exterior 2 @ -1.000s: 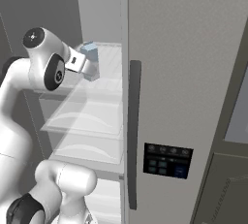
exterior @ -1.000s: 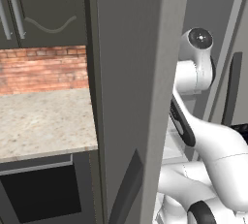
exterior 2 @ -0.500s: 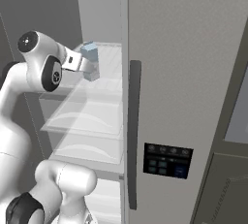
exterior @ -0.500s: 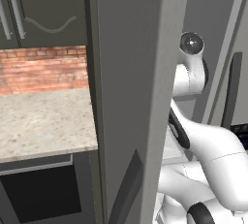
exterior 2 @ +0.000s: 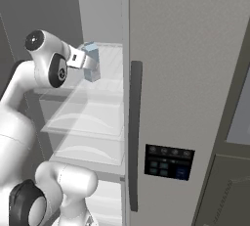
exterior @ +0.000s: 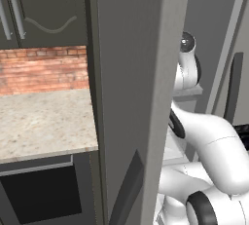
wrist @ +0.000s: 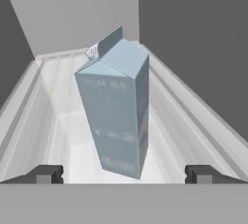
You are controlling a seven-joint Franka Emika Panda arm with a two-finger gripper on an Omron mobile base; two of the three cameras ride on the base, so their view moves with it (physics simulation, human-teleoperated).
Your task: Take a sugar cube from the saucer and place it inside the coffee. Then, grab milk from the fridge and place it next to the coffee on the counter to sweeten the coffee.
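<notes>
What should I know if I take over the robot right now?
Gripper: open, holding nothing, aimed at the milk with one fingertip on each side of it.
Milk: standing upright on a fridge shelf, not gripped yet.
Fridge: left door swung open.
Counter: seen left of the door; the coffee isn't in sight, so I can't tell about the sugar.
Left: grip the milk, set it by the coffee.

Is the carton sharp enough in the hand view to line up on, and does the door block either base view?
Hand view: the milk is sharp, evenly lit, faint print unreadable, centred ahead of the open gripper. Left base view: the open fridge door blocks much of the interior. Right base view: milk small but clear, no glare.
</notes>
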